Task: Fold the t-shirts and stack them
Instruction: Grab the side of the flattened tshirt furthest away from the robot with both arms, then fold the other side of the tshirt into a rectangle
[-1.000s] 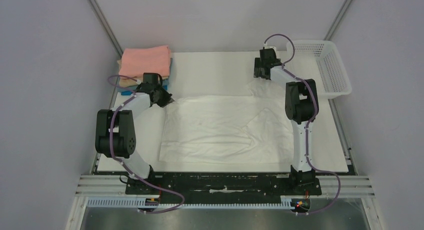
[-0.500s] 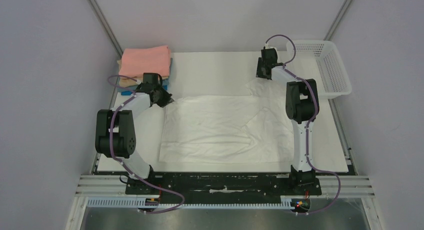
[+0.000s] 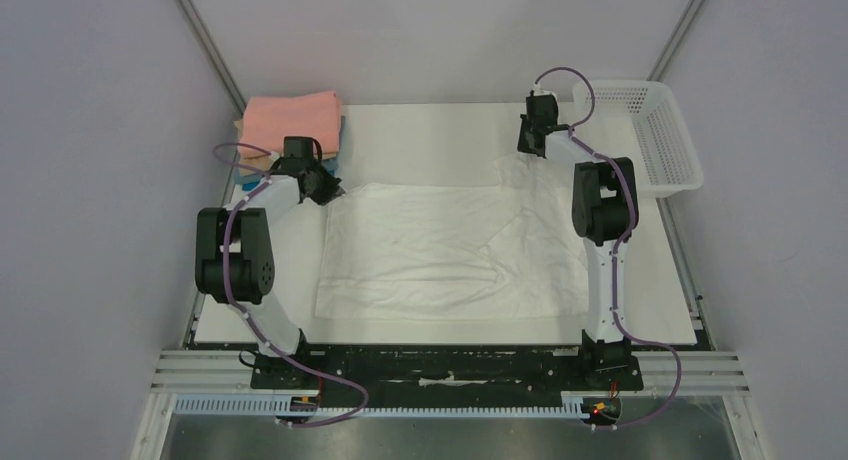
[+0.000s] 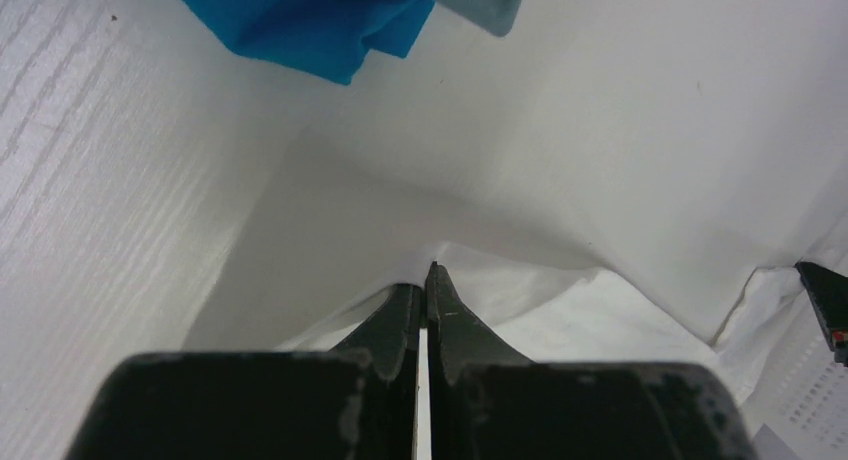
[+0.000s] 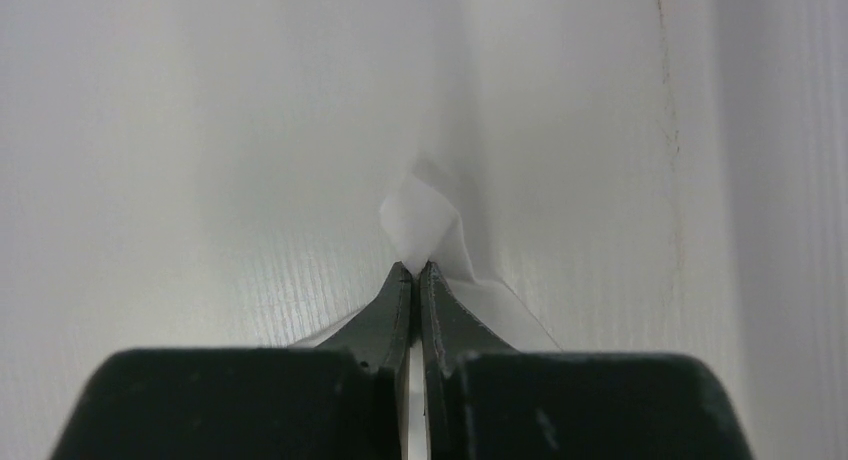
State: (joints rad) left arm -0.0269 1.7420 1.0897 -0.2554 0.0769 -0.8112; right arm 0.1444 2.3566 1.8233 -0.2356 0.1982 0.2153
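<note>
A plain white t-shirt (image 3: 450, 250) lies spread over the middle of the table. My left gripper (image 3: 331, 193) is shut on its far left corner (image 4: 500, 270), and the cloth rises in a peak at the fingertips. My right gripper (image 3: 524, 146) is shut on the shirt's far right corner, with a small tip of white cloth (image 5: 418, 225) sticking out past the jaws. A stack of folded t-shirts (image 3: 290, 125), salmon pink on top, sits at the far left corner. Its bright blue (image 4: 300, 25) and grey-blue (image 4: 480, 0) layers show in the left wrist view.
A white mesh basket (image 3: 655, 135) stands on the table's far right corner, close to the right arm. The folded stack lies just behind the left gripper. Grey walls close in both sides and the back.
The right gripper has shut on the shirt's far right corner and shifted slightly right. The left gripper has pulled its corner a little toward the far left, stretching the shirt's far edge.
</note>
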